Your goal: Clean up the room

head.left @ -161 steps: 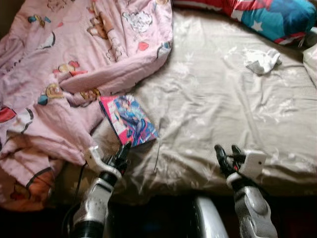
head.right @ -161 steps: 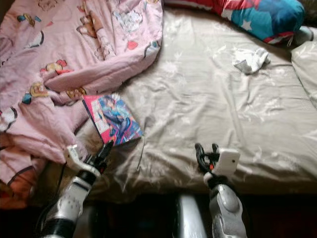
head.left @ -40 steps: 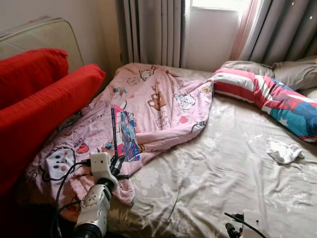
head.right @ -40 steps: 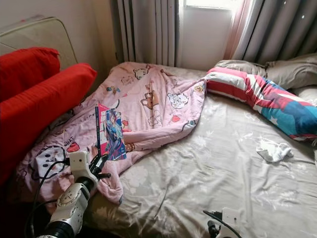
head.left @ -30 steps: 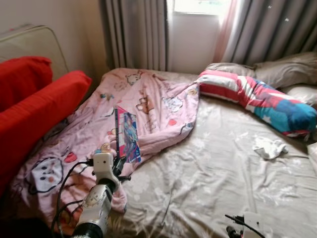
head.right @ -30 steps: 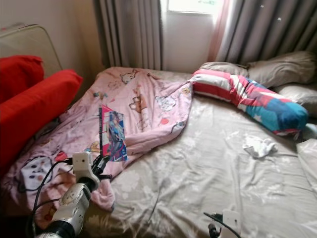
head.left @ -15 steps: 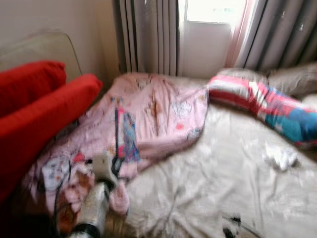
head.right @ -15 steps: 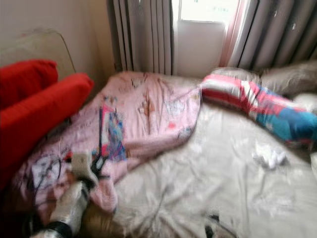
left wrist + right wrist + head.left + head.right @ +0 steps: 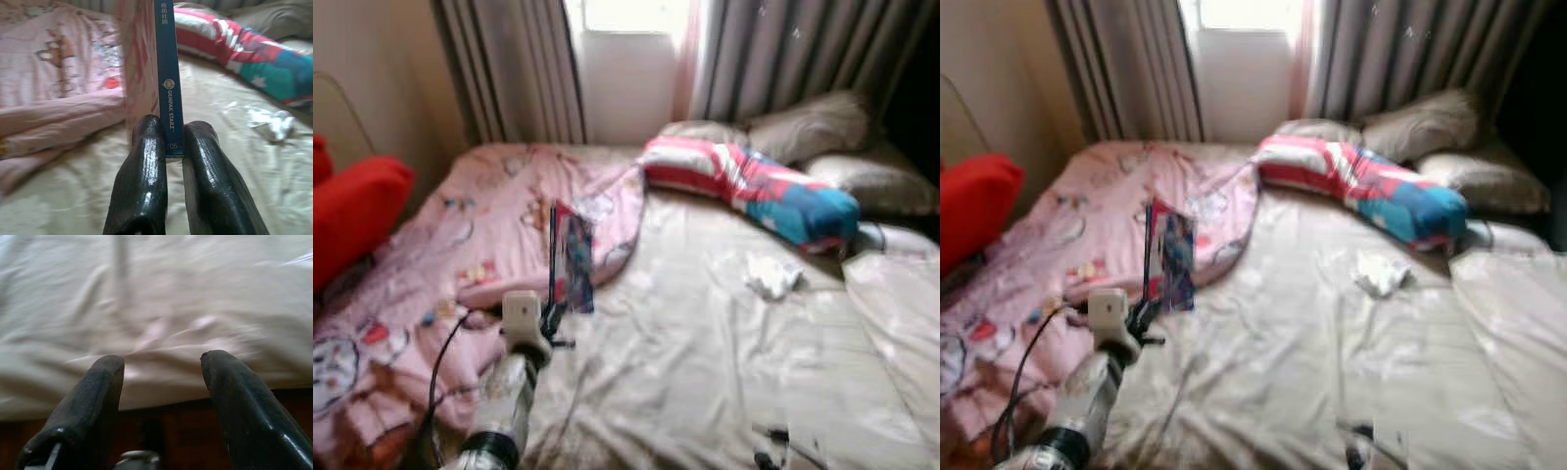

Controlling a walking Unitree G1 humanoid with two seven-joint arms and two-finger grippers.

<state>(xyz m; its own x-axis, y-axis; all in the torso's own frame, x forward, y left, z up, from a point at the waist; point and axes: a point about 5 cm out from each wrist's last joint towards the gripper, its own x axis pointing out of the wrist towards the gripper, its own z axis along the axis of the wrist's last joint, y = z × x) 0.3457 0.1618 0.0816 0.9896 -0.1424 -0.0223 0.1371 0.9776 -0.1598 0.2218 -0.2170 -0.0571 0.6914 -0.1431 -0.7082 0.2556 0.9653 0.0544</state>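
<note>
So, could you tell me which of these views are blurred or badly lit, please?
Both eye views are softly motion-blurred, with the bright window blown out above the bed. Left wrist view: the black end effector fingers and the blue spine of the thin colourful book are sharp, the pink cartoon-print blanket behind soft. Right wrist view: the beige bedsheet is smeared, with deep shadow beneath its edge.

Book [image 9: 165, 73], blue spine: white print "GEMPAK STARZ" running lengthwise beside small round logo. Near spine's lower end, "Z05". At spine's top, short line of white characters, too blurred to read. Cover art lettering illegible in eye views.
</note>
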